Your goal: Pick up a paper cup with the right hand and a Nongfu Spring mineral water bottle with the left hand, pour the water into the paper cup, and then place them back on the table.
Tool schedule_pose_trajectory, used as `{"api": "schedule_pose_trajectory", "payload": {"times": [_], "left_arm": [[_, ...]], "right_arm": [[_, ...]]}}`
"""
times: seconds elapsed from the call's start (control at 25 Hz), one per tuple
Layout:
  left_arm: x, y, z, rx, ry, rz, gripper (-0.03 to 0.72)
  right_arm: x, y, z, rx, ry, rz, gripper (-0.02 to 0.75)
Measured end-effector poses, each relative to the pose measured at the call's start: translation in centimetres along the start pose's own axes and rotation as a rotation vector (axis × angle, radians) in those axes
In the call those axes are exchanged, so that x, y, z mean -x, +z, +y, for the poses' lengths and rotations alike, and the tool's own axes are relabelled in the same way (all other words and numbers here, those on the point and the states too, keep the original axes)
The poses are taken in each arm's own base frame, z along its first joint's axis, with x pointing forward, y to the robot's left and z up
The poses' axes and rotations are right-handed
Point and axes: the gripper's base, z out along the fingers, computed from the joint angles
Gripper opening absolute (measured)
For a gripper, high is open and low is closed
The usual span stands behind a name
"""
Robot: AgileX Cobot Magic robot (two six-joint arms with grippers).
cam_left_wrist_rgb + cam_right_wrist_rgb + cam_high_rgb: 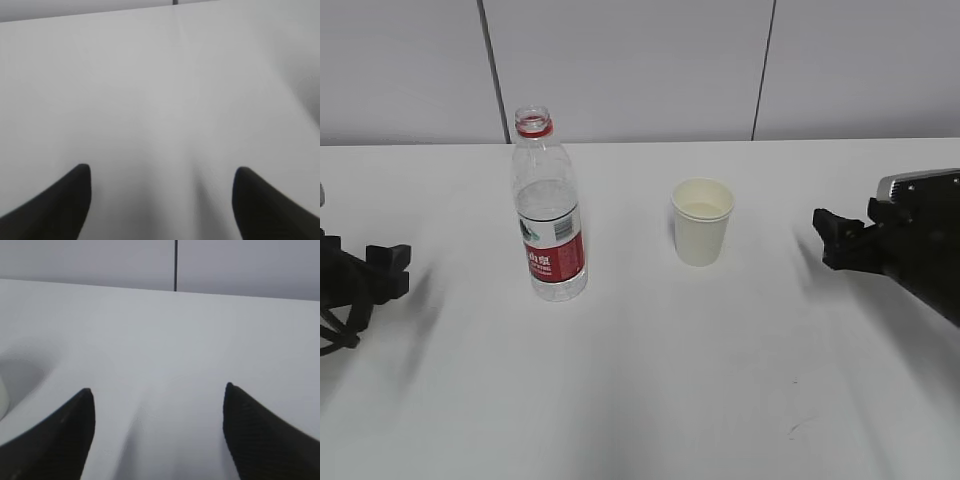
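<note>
The Nongfu Spring bottle stands upright, uncapped, left of centre on the white table, with water in it. The paper cup stands upright to its right. My left gripper is at the far left edge, well apart from the bottle. Its wrist view shows it open over bare table; the bottle is out of that view. My right gripper is at the right, apart from the cup. Its wrist view shows it open and empty. A sliver of the cup shows at that view's left edge.
A grey panelled wall rises behind the table's far edge. A few small dark marks lie on the tabletop at the front right.
</note>
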Motion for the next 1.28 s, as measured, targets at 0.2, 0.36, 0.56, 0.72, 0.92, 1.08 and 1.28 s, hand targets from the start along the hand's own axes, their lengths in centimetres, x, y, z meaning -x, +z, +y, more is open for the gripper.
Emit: {"api": "schedule_pose_trajectory", "payload": {"times": [0.2, 0.36, 0.56, 0.72, 0.92, 1.08, 1.28], "left_arm": [[0.9, 0.0, 1.0, 0.021, 0.021, 0.024, 0.533], [2.9, 0.3, 1.4, 0.032, 0.051, 0.071, 0.533], [5.6, 0.6, 1.9, 0.048, 0.064, 0.143, 0.533], [7.7, 0.8, 2.4, 0.059, 0.084, 0.248, 0.532], [10.5, 0.7, 3.2, 0.085, 0.102, 0.423, 0.532], [12.4, 0.3, 3.6, 0.101, 0.085, 0.516, 0.529], [13.6, -0.3, 3.6, 0.099, 0.041, 0.595, 0.499]], "right_arm": [[1.4, 1.6, -0.3, 0.019, -0.037, 0.043, 0.593], [2.9, 2.5, -0.9, 0.001, -0.06, 0.102, 0.593], [5.1, 3.0, -1.6, -0.038, -0.037, 0.227, 0.592], [7.4, 3.0, -2.3, -0.074, -0.043, 0.321, 0.592], [9.9, 2.8, -3.2, -0.133, -0.041, 0.469, 0.593], [11.5, 2.7, -3.9, -0.191, 0.015, 0.609, 0.592], [13.9, 2.6, -4.2, -0.206, 0.064, 0.733, 0.592]]}}
